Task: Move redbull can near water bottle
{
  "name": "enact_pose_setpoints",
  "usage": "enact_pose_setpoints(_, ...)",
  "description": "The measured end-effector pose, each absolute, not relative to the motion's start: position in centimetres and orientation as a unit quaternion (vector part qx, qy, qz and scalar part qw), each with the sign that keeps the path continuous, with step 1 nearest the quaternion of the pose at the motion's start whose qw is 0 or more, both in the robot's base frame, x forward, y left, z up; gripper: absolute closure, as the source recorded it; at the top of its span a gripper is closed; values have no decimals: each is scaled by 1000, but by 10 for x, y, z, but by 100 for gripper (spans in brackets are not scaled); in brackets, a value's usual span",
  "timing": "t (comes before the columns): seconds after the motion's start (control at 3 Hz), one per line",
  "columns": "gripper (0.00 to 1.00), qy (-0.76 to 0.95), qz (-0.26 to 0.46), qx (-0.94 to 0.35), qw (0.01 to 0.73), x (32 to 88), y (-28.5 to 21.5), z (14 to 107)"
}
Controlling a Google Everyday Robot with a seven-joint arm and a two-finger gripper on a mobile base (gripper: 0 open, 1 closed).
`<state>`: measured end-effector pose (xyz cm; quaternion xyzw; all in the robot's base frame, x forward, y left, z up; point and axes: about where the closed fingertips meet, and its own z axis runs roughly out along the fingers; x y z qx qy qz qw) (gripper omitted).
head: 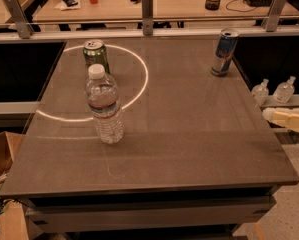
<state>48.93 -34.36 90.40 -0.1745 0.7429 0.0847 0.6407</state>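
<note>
The redbull can [224, 53], blue and silver, stands upright near the far right edge of the grey table [189, 134]. The water bottle [105, 106], clear with a white cap and a red-and-white label, stands upright left of the middle, far from the can. My gripper [285, 118] shows only as a pale cream piece coming in from the right edge of the view. It is outside the table's right edge, nearer to me than the redbull can, and touches nothing.
A wider green can [96, 56] stands just behind the water bottle, inside a bright ring of light on the table. A metal rail with posts [147, 11] runs along the far edge. Two small pump bottles [271, 90] sit right of the table. A cardboard box [1, 154] is at the left.
</note>
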Motion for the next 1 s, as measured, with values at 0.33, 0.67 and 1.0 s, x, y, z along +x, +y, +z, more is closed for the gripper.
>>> enact_pose_setpoints(0.33,0,743,69,-148,649,528,-332,899)
enact_pose_setpoints(0.67,0,746,50,-134,650,565,-327,898)
enact_pose_setpoints(1.0,0,751,43,-136,645,594,-320,897)
